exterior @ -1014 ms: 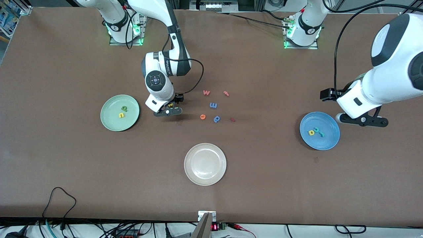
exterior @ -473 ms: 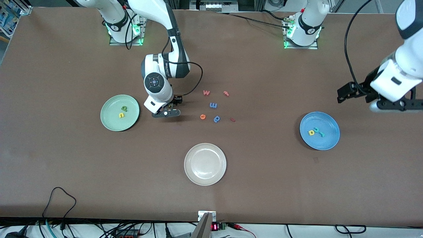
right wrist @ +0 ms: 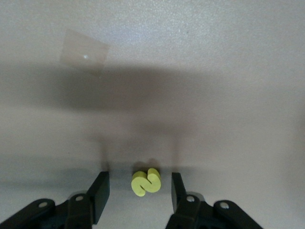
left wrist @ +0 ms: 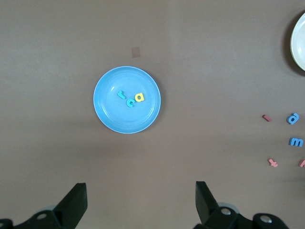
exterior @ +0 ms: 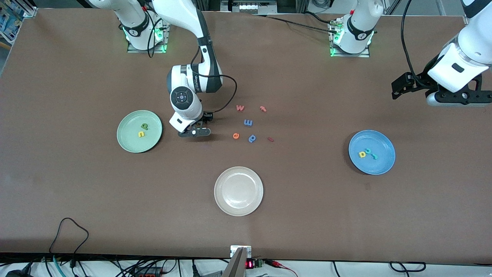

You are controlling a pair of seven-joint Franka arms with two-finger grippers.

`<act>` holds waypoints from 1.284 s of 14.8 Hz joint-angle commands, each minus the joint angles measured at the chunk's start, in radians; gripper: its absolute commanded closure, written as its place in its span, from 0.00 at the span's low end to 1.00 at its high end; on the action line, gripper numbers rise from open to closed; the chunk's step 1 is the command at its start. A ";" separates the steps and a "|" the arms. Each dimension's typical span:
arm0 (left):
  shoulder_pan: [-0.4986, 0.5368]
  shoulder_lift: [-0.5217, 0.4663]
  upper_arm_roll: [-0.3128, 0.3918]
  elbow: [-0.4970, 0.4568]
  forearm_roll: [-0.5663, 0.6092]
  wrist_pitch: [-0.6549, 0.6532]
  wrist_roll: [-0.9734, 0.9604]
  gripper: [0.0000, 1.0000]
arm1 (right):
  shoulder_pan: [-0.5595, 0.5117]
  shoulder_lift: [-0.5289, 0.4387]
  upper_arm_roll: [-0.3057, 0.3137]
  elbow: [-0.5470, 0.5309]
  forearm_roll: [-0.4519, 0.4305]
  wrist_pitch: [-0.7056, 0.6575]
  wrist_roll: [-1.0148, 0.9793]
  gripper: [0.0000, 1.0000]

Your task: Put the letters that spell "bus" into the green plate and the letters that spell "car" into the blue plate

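Right gripper (right wrist: 138, 191) straddles the yellow s (right wrist: 145, 181) on the counter (right wrist: 190, 71), fingers apart, untouched; front view hides it. Left gripper (left wrist: 140, 200) hangs wide open, empty.

The foam letters themselves can be read. On the blue plate (left wrist: 109, 114) lie "r", "c" and a yellow "a" (left wrist: 139, 97). On the table (exterior: 77, 200) lie a pink "w" (exterior: 240, 108), a blue "m" (exterior: 248, 122) and an orange "e" (exterior: 236, 135). The printing on the right arm is perhaps a brand, but unreadable.

front: high, faces arms, whole table (exterior: 77, 192) | left wrist: high, downward | right wrist: close above tabletop
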 commanded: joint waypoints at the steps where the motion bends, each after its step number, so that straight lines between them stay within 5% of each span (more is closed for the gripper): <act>1: -0.025 -0.017 0.023 -0.017 0.022 -0.003 0.027 0.00 | -0.008 -0.002 0.007 -0.002 0.022 0.016 -0.002 0.46; 4: -0.025 -0.018 0.021 -0.015 0.022 -0.003 0.024 0.00 | -0.008 0.004 0.007 -0.002 0.024 0.017 0.000 0.50; 11: -0.028 -0.029 0.023 -0.012 0.056 -0.011 0.048 0.00 | -0.009 0.006 0.005 0.000 0.055 0.013 0.003 0.82; 13: -0.050 -0.049 0.020 -0.005 0.054 -0.052 0.031 0.00 | -0.005 -0.006 -0.001 0.000 0.055 0.004 0.003 0.85; 15: -0.046 -0.046 0.030 -0.008 0.050 -0.052 0.043 0.00 | 0.009 -0.046 -0.083 0.001 0.053 -0.051 -0.010 0.85; 19: -0.037 -0.026 0.029 -0.006 0.046 -0.046 0.047 0.00 | 0.052 -0.075 -0.393 0.031 0.033 -0.335 -0.146 0.85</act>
